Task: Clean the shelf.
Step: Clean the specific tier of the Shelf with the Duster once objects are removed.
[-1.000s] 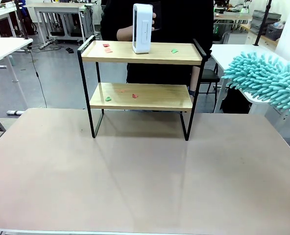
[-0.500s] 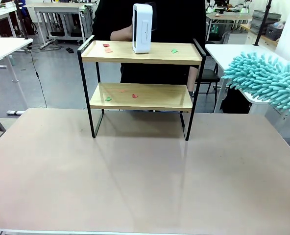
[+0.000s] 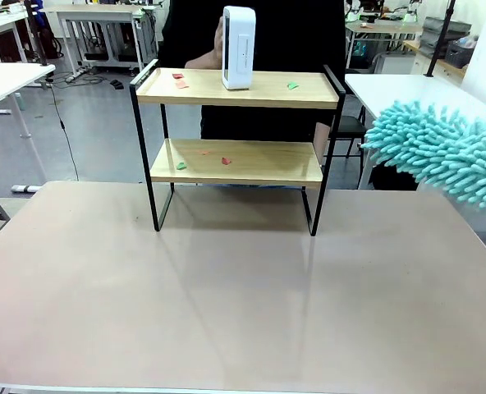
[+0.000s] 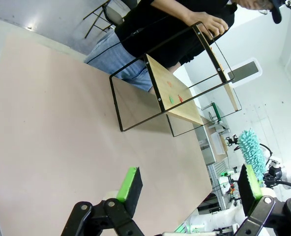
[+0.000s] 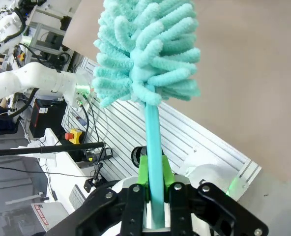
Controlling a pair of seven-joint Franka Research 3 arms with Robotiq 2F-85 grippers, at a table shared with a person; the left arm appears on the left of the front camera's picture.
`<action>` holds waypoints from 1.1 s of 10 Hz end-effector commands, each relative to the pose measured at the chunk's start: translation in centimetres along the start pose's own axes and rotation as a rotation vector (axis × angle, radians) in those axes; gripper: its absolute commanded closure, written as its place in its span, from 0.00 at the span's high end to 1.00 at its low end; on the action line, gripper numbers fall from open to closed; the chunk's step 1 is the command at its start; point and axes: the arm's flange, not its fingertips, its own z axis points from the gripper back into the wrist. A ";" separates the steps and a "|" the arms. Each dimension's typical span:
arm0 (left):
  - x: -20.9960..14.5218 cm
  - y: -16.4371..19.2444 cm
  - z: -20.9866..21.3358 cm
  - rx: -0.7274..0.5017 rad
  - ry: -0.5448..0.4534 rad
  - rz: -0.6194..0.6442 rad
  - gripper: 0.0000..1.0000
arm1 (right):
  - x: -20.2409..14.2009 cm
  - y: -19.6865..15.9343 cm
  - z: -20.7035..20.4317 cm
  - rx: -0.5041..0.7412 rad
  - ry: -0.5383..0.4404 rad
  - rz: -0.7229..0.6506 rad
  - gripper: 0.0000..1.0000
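Note:
The shelf [image 3: 236, 161] stands at the table's far middle, two wooden boards in a black frame. A white upright device [image 3: 238, 48] and red [image 3: 178, 79] and green scraps [image 3: 292, 84] sit on the top board. More scraps [image 3: 225, 161] lie on the lower board. My right gripper [image 5: 154, 174] is shut on the handle of a teal fluffy duster [image 5: 145, 49], whose head [image 3: 440, 152] hangs in the air right of the shelf, apart from it. My left gripper [image 4: 189, 184] is open above the table, well short of the shelf [image 4: 185, 93], with nothing between its fingers.
A person in black stands behind the shelf, one hand [image 3: 206, 59] beside the white device; in the left wrist view a hand [image 4: 212, 24] rests on the frame. The beige tabletop [image 3: 243, 304] lies bare in front. White tables stand beyond.
The duster head has moved left and a little down, closer to the shelf. The person's hand is still beside the white device.

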 end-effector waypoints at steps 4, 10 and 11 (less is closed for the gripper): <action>-0.1 -0.1 -0.1 -0.016 -0.010 -0.023 1.00 | 4.2 5.7 -7.5 -0.102 0.057 -0.053 0.12; -0.1 -0.1 -0.1 -0.016 -0.010 -0.023 1.00 | 13.5 10.3 -16.1 -0.240 0.032 -0.078 0.12; -0.1 -0.1 -0.1 -0.016 -0.010 -0.023 1.00 | 11.9 11.3 -14.6 -0.147 -0.026 0.134 0.12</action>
